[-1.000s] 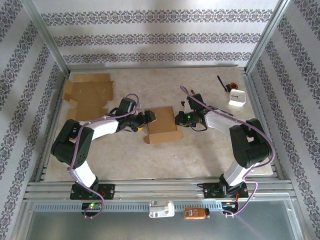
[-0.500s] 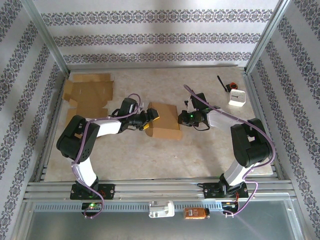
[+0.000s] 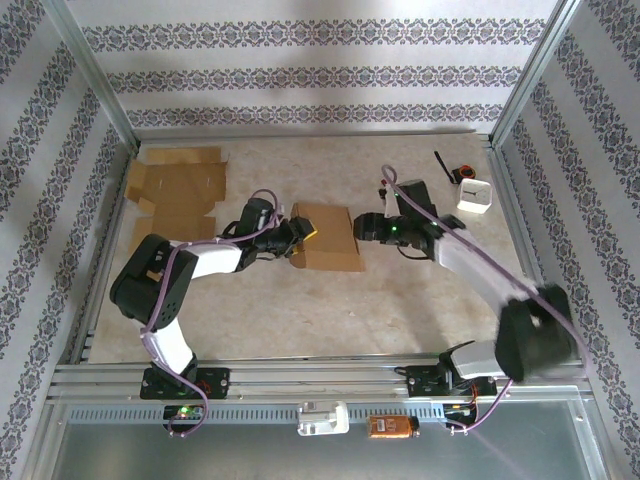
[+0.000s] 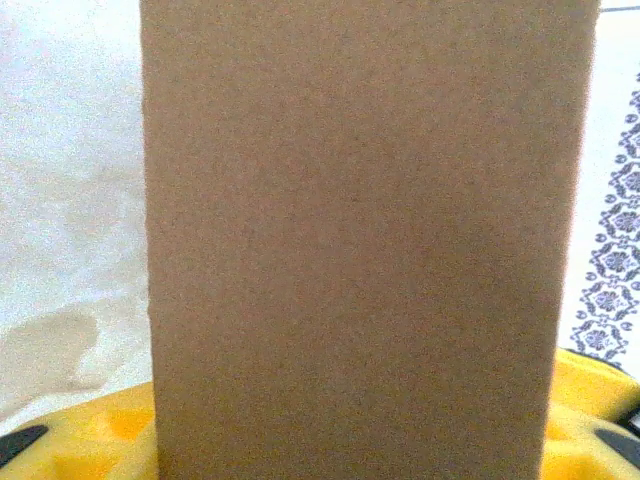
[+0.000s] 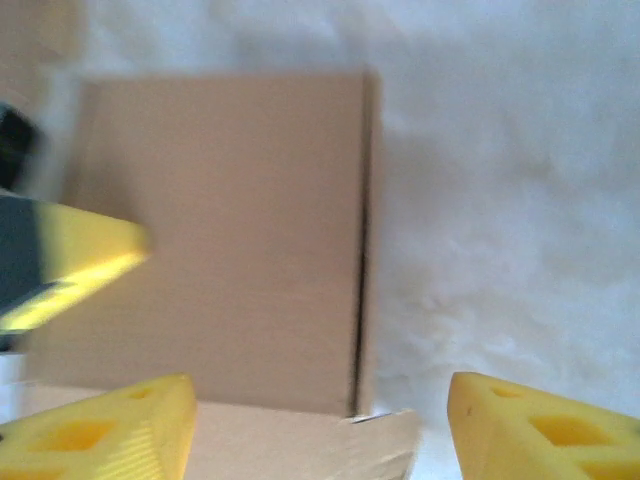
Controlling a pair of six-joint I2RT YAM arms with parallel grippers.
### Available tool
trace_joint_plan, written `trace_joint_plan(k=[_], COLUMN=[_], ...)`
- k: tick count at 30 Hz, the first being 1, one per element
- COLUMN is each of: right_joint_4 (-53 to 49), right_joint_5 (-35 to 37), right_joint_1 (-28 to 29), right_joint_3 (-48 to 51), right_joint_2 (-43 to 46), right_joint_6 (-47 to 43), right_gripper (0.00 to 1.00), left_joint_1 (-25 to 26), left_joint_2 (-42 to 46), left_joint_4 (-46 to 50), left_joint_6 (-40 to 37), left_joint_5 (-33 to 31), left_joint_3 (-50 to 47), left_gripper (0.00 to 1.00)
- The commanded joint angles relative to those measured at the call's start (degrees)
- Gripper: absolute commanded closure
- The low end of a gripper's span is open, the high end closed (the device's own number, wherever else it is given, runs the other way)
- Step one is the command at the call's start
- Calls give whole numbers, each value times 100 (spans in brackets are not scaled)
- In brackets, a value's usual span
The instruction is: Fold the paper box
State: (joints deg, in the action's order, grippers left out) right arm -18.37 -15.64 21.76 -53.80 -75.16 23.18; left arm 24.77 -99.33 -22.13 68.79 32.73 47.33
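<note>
Paper box (image 3: pixel 328 238) is sitting mid-desk (image 3: pixel 300 310), brown and partly folded, lying btwn the two arms. L fingers (image 3: pixel 305 233) are resting at its left edge. In the left wrist view the box's cardboard is filling the space btwn them, w/ yellow finger bodies peeking out at both lower corners. Can't tell if they're pinching it or just straddling it. In the right wrist view one yellow L finger is lying over the box top. R fingers (image 5: pixel 110 430) are standing wide apart, gripping nothing, hovering just beside the box's right edge. Flat cardboard sheet (image 3: pixel 178 190) is lying at the far-left corner, well apart from the box. Small white container (image 3: pixel 474 195) and black tool (image 3: pixel 445 165) are sitting at far right.
</note>
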Motion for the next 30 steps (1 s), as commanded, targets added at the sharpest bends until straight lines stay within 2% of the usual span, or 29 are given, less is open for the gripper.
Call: trace_joint_plan(k=[1, 3, 5, 7, 9, 12, 17, 21, 24, 30], right_joint_4=[754, 1626, 2561, 3128, 3422, 3945, 5772, 6356, 6646, 6751], right_joint_5=[1201, 1460, 1255, 1104, 1338, 1913, 3070, 3068, 2984, 2807], right_joint_1=[652, 1170, 1803, 2327, 2570, 2637, 2594, 2482, 2403, 2405], right_joint_3=[507, 1066, 1771, 2225, 2342, 2182, 1944, 1770, 1720, 1700], right_joint_2=[1184, 1732, 2134, 2212, 1931, 1153, -265, -969, -1309, -1489], right_joint_6=[-1252, -2539, -4377, -6079, -7027, -7749, -8834, -9155, -9234, -9301], right_gripper=[18, 13, 10, 2, 2, 2, 2, 6, 14, 46], left_joint_1=[42, 37, 41, 39, 41, 38, 37, 40, 34, 20], left_joint_2=[563, 824, 1101, 1325, 1475, 1607, 1723, 1776, 1828, 1932], left_joint_4=[499, 868, 1165, 1263, 1273, 1312, 1374, 1394, 1352, 1292], left_joint_6=[436, 653, 880, 1125, 1344, 1544, 1646, 1688, 1749, 1833], left_joint_5=[-370, -544, -719, -821, -843, -839, -797, -757, -732, -697], left_joint_3=[-72, -76, -102, -155, -181, -154, -112, -132, -178, -204], left_gripper=[54, 54, 54, 54, 54, 54, 54, 54, 54, 53])
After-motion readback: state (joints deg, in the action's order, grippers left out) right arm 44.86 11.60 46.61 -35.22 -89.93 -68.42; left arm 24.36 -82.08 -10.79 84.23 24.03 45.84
